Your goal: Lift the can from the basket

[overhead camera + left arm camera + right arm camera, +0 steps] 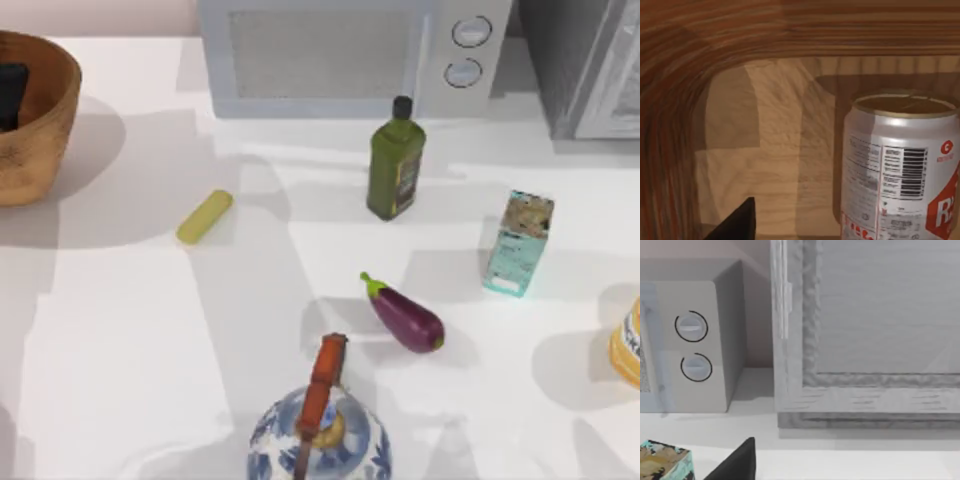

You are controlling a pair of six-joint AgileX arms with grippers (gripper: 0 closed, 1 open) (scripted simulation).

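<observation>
The can [900, 167] is seen upright on the floor of the basket [45, 130], at the upper left of the top view, close in the left wrist view. The left tool [735, 225] is judged to be inside the basket near the can; whether it is spread or pressed together cannot be told. A good grasp is judged to need the can's side centred between the fingers, then a straight rise clear of the ribbed wall. The white desk [120, 340] also carries an eggplant [405, 315], a green bottle [396, 160] and a microwave [340, 55] at the back. Of the right tool [735, 462], the state cannot be told.
</observation>
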